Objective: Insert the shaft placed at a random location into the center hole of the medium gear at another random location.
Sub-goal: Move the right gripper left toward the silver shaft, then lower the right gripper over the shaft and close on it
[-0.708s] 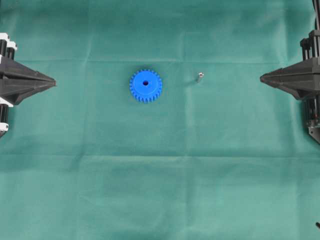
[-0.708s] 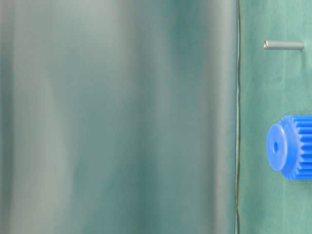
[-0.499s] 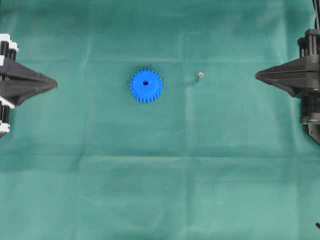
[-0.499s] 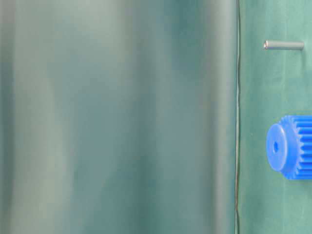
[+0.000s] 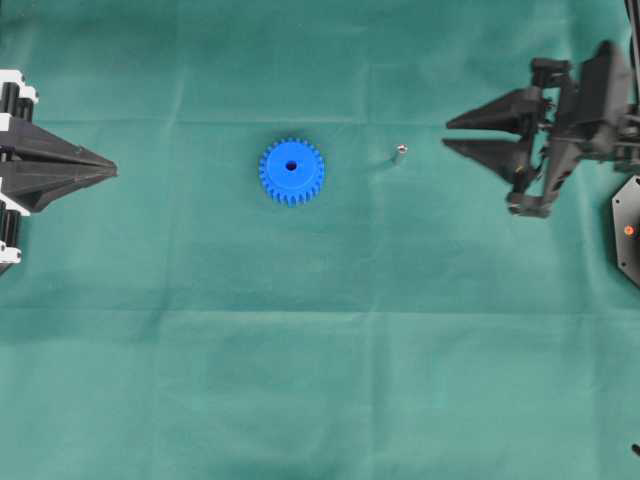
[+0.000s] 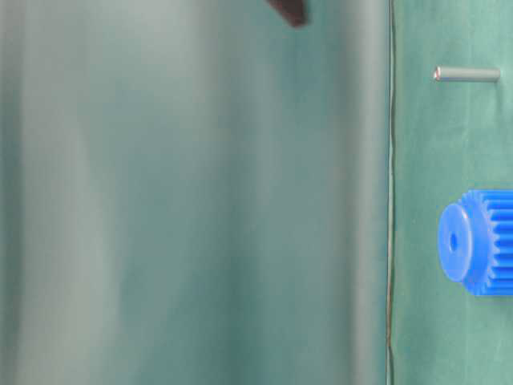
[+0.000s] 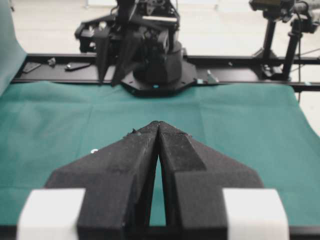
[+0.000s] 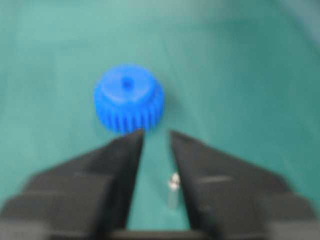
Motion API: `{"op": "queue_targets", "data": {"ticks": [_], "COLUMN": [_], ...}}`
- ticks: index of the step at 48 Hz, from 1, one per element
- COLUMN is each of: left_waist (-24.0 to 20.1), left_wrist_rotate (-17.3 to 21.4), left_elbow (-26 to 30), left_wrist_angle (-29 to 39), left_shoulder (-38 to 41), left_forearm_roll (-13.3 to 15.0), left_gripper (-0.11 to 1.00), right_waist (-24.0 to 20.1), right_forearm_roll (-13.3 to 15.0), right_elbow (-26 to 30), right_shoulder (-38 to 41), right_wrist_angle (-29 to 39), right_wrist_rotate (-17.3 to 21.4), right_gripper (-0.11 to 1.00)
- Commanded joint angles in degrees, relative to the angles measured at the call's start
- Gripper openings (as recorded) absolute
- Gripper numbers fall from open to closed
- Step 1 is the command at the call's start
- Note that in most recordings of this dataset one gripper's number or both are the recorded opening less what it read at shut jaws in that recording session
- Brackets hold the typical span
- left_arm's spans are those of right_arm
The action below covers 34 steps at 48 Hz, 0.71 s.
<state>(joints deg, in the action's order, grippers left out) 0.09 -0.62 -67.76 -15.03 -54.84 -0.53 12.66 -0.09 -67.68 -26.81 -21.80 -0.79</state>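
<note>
On green cloth [image 5: 300,380]: one steel shaft [image 5: 399,153], one blue medium gear [image 5: 291,171], both standing free and apart.

Nearest in the right wrist view, between the spread and empty fingers of the right gripper [image 8: 156,136], the shaft [image 8: 173,192]: a tiny silvery-grey pin, slim, upright on the cloth, pale at the tip, touched by neither finger. Beyond it, the medium gear [image 8: 128,98]: bright blue plastic, round, flat-lying, many small teeth around the rim, a raised smooth hub with the small dark center hole [image 8: 127,82]. Overhead, the shaft stands near the gear's right side, between it and the right gripper [image 5: 446,135]. Far left, well apart from both, the left gripper [image 5: 112,169]: jaws pressed together, nothing between them.
</note>
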Motion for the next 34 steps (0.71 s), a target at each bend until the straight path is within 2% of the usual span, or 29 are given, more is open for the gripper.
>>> {"op": "queue_targets", "data": {"ticks": [1,5,7,13,19,34], "left_waist": [-0.2,-0.2,-0.2,-0.2,-0.3,-0.3], "left_wrist_rotate": [0.0,-0.1,0.0,-0.1,-0.1,-0.1], "left_elbow": [1.3,1.2,1.2,1.2,1.2,1.2], "left_wrist_angle": [-0.2,-0.1,-0.1,-0.1,-0.2,-0.4], "left_shoulder": [0.4,0.5,0.6,1.2,2.0,3.1], "left_forearm_roll": [-0.1,-0.1,-0.1,-0.2,-0.1,-0.2], "left_gripper": [0.0,0.0,0.0,0.0,0.0,0.0], "right_waist": [0.3,0.4,0.4,1.0,1.8,2.9], "right_forearm_roll": [-0.2,-0.2,-0.2,-0.4,-0.8,-0.8], "right_elbow": [1.9,2.1,2.3,2.5,3.2,5.7], "right_shoulder": [4.4,8.8,10.8,16.4,20.6,27.9], "right_wrist_angle": [-3.3,-6.9,-8.5,-14.0,-17.1,-18.0], "right_wrist_rotate": [-0.1,-0.2,-0.2,-0.2,-0.2,-0.2], "right_gripper": [0.57,0.8,0.88,0.82,0.83,0.83]}}
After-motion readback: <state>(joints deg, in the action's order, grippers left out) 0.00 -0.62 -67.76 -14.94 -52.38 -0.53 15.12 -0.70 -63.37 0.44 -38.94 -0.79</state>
